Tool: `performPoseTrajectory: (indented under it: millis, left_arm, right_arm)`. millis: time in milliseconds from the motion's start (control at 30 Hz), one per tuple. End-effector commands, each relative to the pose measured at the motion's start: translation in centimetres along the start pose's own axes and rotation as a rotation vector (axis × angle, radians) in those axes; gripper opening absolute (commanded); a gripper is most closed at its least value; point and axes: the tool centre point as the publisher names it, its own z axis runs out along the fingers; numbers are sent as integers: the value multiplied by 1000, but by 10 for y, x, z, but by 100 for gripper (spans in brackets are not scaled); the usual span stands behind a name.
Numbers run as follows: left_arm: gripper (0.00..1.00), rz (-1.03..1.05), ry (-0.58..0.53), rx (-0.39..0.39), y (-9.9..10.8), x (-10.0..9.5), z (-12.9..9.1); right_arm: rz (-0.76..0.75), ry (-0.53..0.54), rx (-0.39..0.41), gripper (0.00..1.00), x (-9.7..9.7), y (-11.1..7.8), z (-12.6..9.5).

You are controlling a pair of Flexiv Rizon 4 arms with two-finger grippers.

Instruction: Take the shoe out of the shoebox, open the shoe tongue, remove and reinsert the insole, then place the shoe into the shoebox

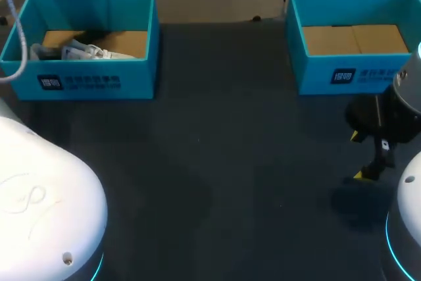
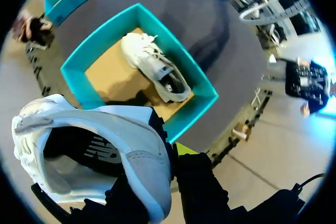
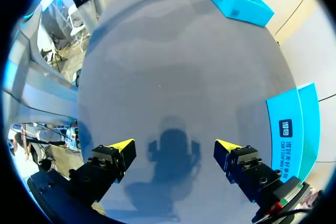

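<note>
Left gripper [image 2: 157,161] clamped on held white sneaker [image 2: 100,156], left shoebox [image 2: 193,114] ahead of it.
Held sneaker: opening toward camera, long axis sideways across fingers, pale logo on insole.
Second white sneaker [image 1: 85,51] inside left shoebox, lengthwise along front wall; dark print on that wall.
Right shoebox [image 1: 355,78] well right of left shoebox, same print.
Right gripper [image 3: 175,144] spread wide over table [image 3: 173,66], far right of left shoebox.

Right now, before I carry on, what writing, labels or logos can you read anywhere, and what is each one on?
Left teal cardboard shoebox, front wall: black logo square and two rows of characters, too blurred to read.
Right teal cardboard shoebox, front wall: the same kind of dark print, too small to read in either view.
Raised white shoe, dark lining: a pale logo, not readable as words.
Nothing else carries text.
</note>
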Motion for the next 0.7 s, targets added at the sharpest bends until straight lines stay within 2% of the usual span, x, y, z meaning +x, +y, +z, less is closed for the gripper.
performPoseTrajectory:
  millis: [33,300,467,500,567,633,667,700]
  left_arm:
    - [0,175,-158,-159,-13,21,2]
    - [0,175,-158,-159,-13,21,2]
    - [0,372,-204,-205,0,11,11]
    - [0,437,-203,-185,2,10,14]
    - [0,577,-211,-193,5,9,19]
    - [0,626,-194,-215,8,8,25]
    - [0,674,-196,-201,9,9,27]
    - [0,685,-180,-230,10,8,30]
  right_arm:
    - [0,-2,1,100,1,0,1]
    - [0,-2,1,100,1,0,1]
    - [0,-2,1,100,1,0,1]
    - [0,-2,1,100,1,0,1]
    - [0,-2,1,100,1,0,1]
    - [0,-2,1,100,1,0,1]
    - [0,-2,1,100,1,0,1]
    - [0,-2,1,100,1,0,1]
